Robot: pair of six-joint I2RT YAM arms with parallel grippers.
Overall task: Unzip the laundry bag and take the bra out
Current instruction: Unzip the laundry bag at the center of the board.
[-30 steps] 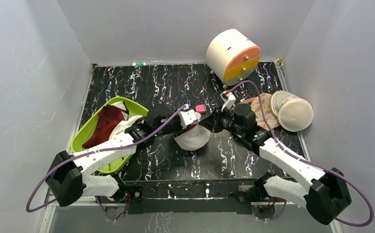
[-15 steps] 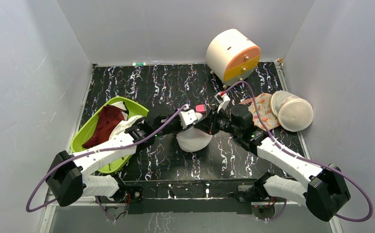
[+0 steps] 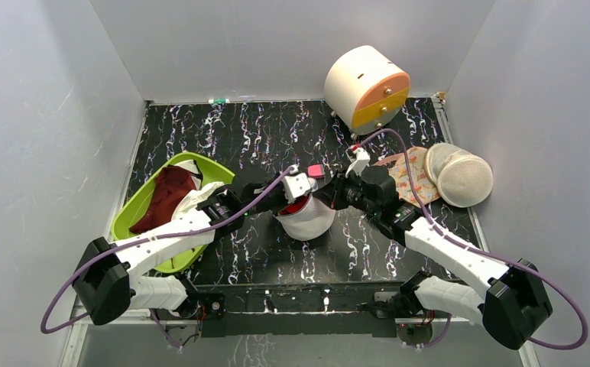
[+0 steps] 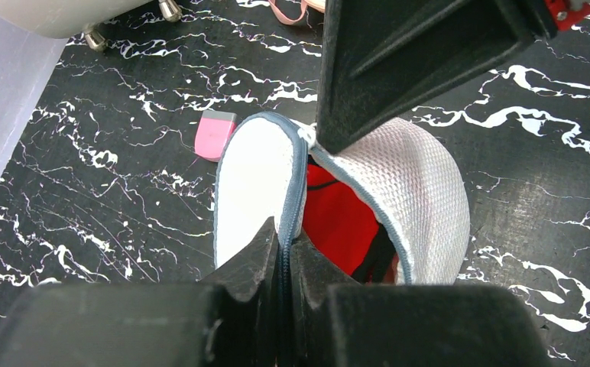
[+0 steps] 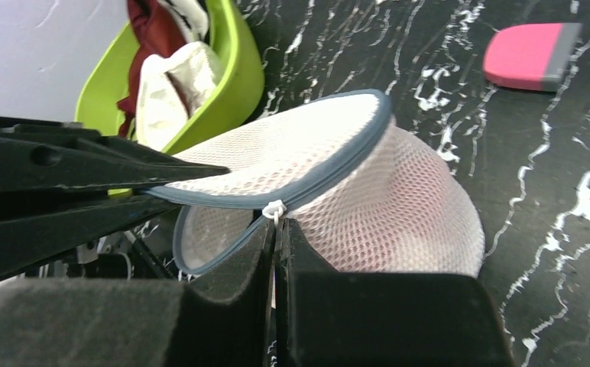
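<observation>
Laundry bag [image 4: 422, 191] agape, bra [image 4: 342, 222] inside

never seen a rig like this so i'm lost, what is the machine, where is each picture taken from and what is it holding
These are two robot arms bolted to a table, each ending in a two-finger gripper. The wide picture looks down from above and behind them; the other two come from cameras on each wrist. The left gripper pinches the rim of the laundry bag, a white mesh pouch; the right gripper pinches the small pull on its zip. The bag gapes, showing the red bra inside. Elsewhere on the table are a pink block, a green tub of clothes, a white and orange drum, another mesh bag and a floral cloth.
</observation>
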